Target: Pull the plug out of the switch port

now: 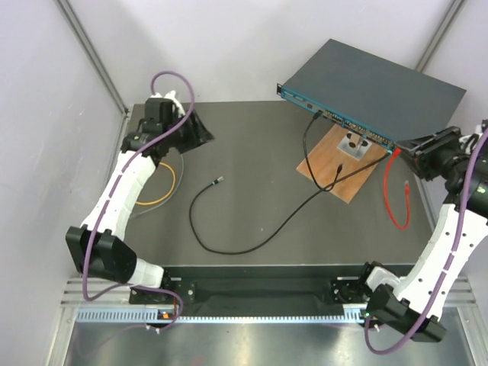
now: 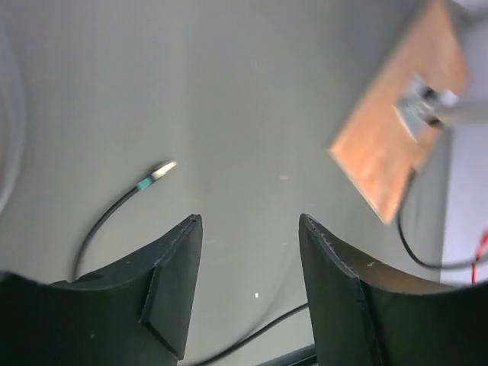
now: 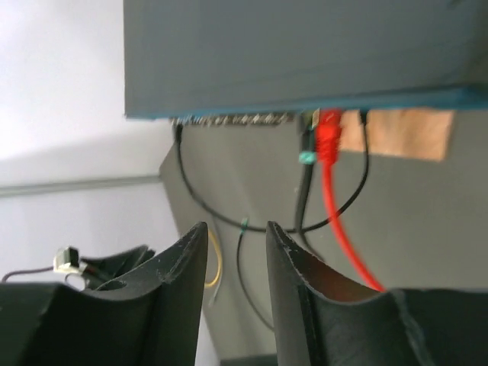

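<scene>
The dark grey tabletop [image 1: 252,152] carries the switch [image 1: 381,84] at its far right corner, set at a slant with its back reaching past the edge. A small wooden board [image 1: 328,155] lies just in front of the switch's teal face, a metal block [image 1: 352,145] on top of it. A long black cable [image 1: 229,252] loops over the middle of the surface and crosses the board, its loose plug [image 1: 220,181] lying left of centre. A yellow cable [image 1: 169,187] curls near the left edge, and a red cable [image 1: 393,198] trails along the right side.
</scene>
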`<action>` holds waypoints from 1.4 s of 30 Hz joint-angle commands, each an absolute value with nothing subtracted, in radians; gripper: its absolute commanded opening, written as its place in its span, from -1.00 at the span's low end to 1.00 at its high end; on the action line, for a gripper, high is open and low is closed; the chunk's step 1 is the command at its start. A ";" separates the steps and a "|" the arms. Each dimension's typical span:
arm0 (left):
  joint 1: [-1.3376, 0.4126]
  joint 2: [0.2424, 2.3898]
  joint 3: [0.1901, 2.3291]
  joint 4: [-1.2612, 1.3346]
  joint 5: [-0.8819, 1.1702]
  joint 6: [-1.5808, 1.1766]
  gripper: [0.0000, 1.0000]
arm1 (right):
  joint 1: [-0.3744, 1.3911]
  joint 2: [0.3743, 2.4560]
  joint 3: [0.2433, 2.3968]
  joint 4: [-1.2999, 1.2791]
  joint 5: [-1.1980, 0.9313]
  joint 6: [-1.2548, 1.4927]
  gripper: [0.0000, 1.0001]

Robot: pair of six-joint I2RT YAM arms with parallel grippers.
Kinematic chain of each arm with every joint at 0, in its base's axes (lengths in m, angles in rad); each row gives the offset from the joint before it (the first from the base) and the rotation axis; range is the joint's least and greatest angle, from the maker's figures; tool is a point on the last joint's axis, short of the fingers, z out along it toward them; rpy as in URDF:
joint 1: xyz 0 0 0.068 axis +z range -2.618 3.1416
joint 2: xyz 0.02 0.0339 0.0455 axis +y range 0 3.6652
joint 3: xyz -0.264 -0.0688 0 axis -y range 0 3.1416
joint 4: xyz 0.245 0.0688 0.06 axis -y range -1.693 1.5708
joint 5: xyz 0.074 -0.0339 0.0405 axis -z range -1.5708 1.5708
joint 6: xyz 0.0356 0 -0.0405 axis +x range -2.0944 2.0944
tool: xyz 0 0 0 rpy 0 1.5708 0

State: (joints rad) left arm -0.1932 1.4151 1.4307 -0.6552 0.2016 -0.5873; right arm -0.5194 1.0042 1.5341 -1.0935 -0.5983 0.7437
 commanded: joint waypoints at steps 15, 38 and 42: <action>-0.376 1.516 1.453 -0.545 0.413 -0.259 0.16 | -0.698 0.989 1.348 -0.941 -0.632 0.719 -0.07; -0.370 1.506 1.390 -0.563 0.377 -0.222 0.18 | -0.706 0.870 1.049 -0.456 -0.687 1.083 -0.20; -0.371 1.505 1.381 -0.561 0.379 -0.221 0.18 | -0.707 0.876 1.028 -0.440 -0.680 1.101 -0.27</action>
State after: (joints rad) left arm -0.3737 1.5360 1.3880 -0.5892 0.3592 -0.2348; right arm -0.6964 0.8833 1.0420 -0.5018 -0.6773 1.0695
